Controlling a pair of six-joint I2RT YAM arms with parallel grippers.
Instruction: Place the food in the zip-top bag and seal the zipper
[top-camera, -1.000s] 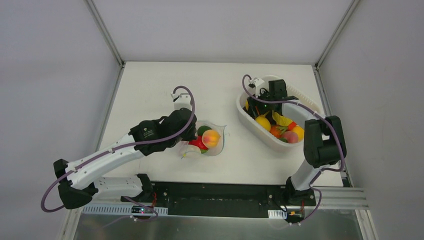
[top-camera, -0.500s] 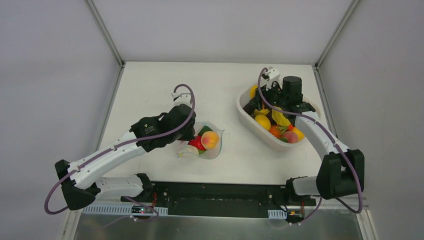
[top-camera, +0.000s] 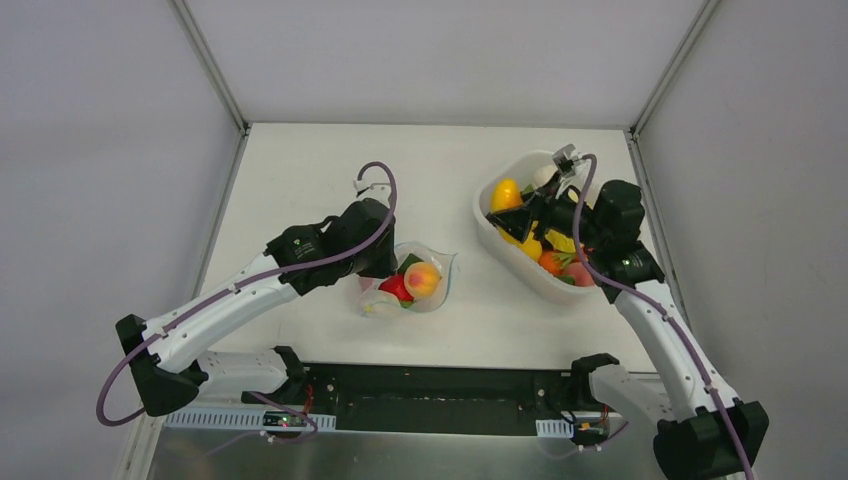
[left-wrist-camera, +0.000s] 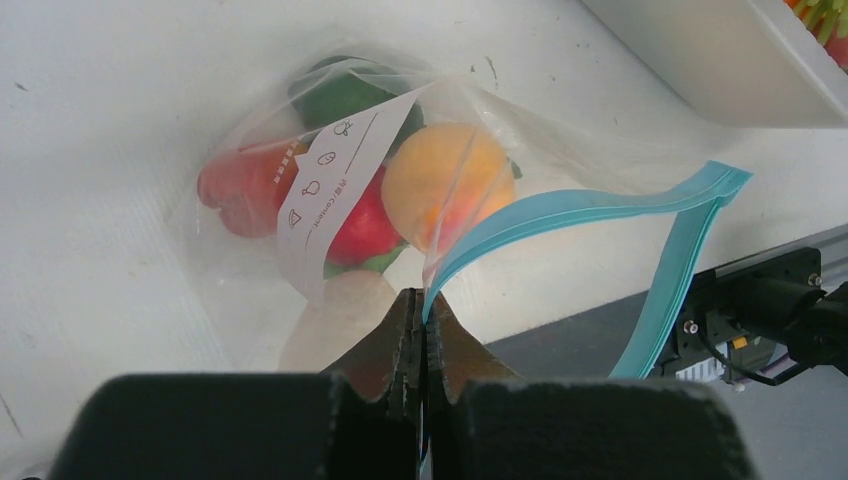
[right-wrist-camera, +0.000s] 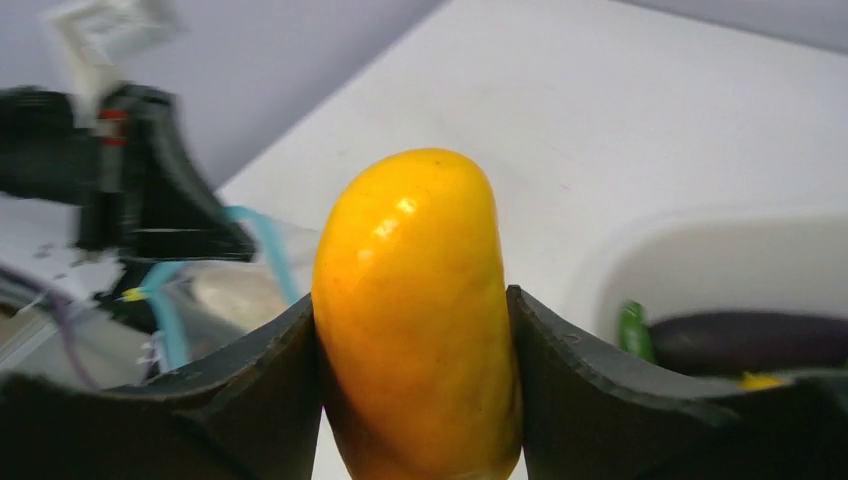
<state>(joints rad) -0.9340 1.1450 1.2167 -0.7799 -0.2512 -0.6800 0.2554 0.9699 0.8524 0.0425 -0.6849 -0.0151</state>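
The clear zip-top bag (top-camera: 418, 283) lies mid-table with a red, a green and an orange-peach food piece inside (left-wrist-camera: 445, 185). Its mouth stands open and the teal zipper (left-wrist-camera: 570, 212) loops up from it. My left gripper (left-wrist-camera: 425, 305) is shut on the near end of the zipper strip, and in the top view it (top-camera: 386, 268) sits at the bag's left edge. My right gripper (right-wrist-camera: 415, 330) is shut on a glossy yellow-orange fruit (right-wrist-camera: 412, 290). It holds the fruit (top-camera: 505, 193) above the left end of the tub, pointing toward the bag.
The white rounded tub (top-camera: 500, 248) stands right of the bag with several more fruits, yellow, orange and red (top-camera: 560, 262). A dark purple eggplant (right-wrist-camera: 750, 342) and a green piece (right-wrist-camera: 632, 328) lie in it. The table's near edge and black rail (left-wrist-camera: 760, 300) lie just past the bag.
My right arm has swung out to the right and lifted the yellow-orange fruit from the tub, turning the gripper toward the bag. My left gripper has held the zipper, shifting only slightly.
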